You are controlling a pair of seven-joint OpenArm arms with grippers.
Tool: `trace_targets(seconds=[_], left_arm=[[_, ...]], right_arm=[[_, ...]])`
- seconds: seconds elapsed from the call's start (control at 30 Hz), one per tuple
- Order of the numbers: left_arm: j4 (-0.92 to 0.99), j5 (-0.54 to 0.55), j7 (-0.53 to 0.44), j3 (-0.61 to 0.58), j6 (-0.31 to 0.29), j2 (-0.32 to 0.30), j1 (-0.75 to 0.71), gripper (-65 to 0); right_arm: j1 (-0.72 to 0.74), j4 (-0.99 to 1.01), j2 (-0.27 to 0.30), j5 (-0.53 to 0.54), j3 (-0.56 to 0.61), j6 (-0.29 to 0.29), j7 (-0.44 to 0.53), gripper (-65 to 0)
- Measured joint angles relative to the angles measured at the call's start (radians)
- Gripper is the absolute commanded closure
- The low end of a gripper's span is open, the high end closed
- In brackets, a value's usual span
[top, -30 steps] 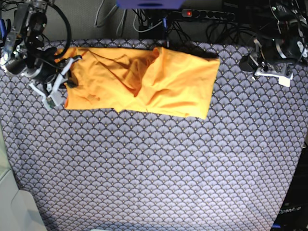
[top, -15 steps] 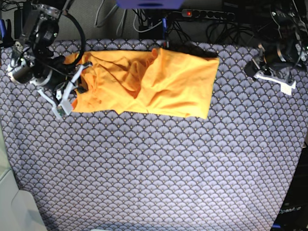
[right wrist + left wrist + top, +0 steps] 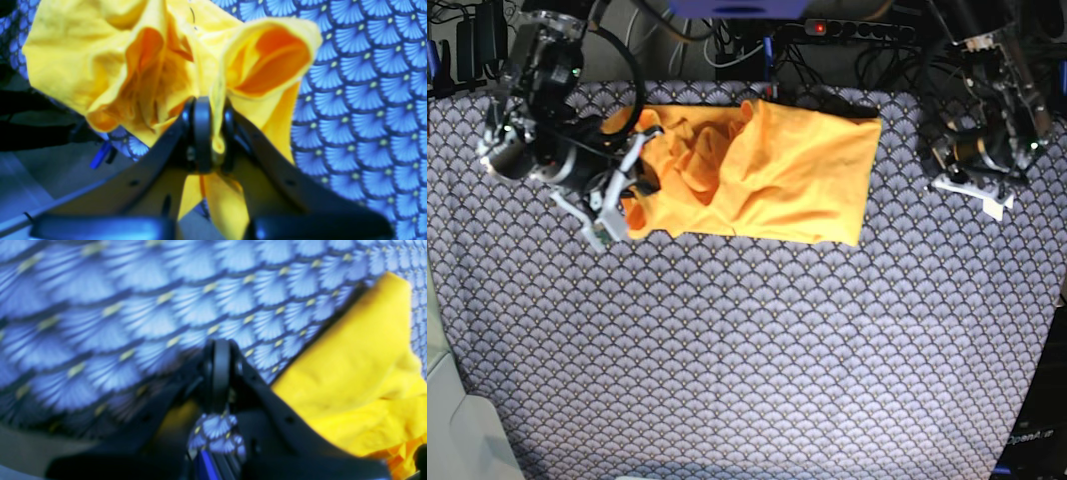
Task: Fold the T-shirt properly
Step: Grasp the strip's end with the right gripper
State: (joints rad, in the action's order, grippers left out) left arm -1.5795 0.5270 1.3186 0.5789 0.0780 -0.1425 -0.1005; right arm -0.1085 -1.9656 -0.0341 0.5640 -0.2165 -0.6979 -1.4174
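Note:
The yellow-orange T-shirt (image 3: 777, 170) lies bunched along the far edge of the patterned tablecloth (image 3: 747, 350). My right gripper (image 3: 624, 203), on the base view's left, is shut on the shirt's left edge and holds it folded over towards the middle. In the right wrist view the jaws (image 3: 210, 133) pinch a fold of the shirt (image 3: 110, 63), which billows above them. My left gripper (image 3: 969, 183) is at the base view's right, over the cloth and apart from the shirt. In the left wrist view it (image 3: 217, 373) is shut and empty, with the shirt (image 3: 360, 373) off to its right.
A power strip (image 3: 857, 28) and cables lie behind the table's far edge. A pale surface (image 3: 457, 430) stands off the table's front left corner. Dark equipment stands beyond the right edge.
My right gripper has moved right with the shirt's left edge, pulling it over the body. My left gripper has shifted left and slightly nearer, still off the shirt.

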Motion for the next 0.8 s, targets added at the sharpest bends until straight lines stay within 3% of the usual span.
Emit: trace_targets(seconds=[0.17,0.33,0.47,0.8], left_arm=[[0.006,-0.069,-0.008,-0.032,0.0,0.028,0.006,0.0],[0.004,-0.064,-0.055,-0.059,0.0,0.034,0.0,0.0],[0.004,-0.055,-0.063,-0.058,0.0,0.034,-0.008,0.0],[-0.006,-0.06,-0.092,-0.106,0.0,0.03,-0.025,0.0]], right_arm=[[0.0,-0.017,-0.022,0.033,0.071,0.0,0.003,0.0],[0.009,-0.017,-0.053,0.175,0.122,0.0,0.003,0.0],[0.04,-0.015,-0.063,0.21,0.211,0.0,-0.007,0.0],[0.089,0.01,-0.088,0.231,0.396,0.0,0.082,0.0]])
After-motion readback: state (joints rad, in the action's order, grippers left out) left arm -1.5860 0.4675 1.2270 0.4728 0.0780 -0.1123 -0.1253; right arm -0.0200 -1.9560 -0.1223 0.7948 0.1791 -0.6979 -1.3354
